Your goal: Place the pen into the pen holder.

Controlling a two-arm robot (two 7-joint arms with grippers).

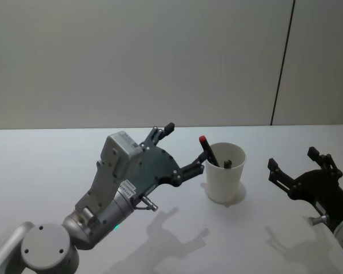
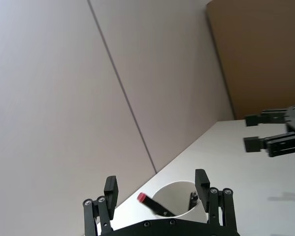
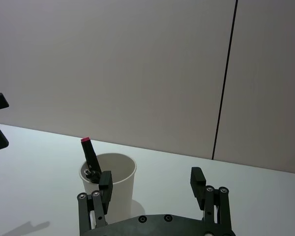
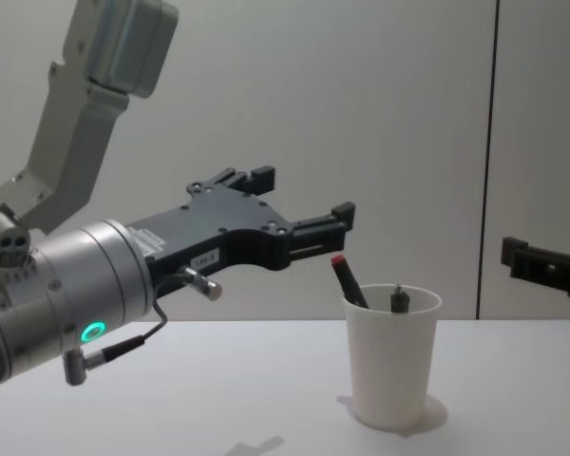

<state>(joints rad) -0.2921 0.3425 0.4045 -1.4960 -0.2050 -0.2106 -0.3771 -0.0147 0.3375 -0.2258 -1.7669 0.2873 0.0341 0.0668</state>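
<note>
Table [image 1: 57, 165]: plain white top. Pen holder [image 1: 224, 177] stands upright on it, right of ctr, nearer far edge.

Plain pale grey panelled wall [image 1: 131, 57] fills the upper frame, with one thin dark vertical seam [image 1: 283, 63] at upper right. Smooth white tabletop [image 1: 57, 165] spans the bottom, lit evenly, soft shadows. Brown flat panel [image 2: 265, 54] at the left wrist view's upper right, possibly cardboard or a door.

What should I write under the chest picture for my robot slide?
Red-capped pen standing in the white pen holder, the open left hand beside and above it.
</note>
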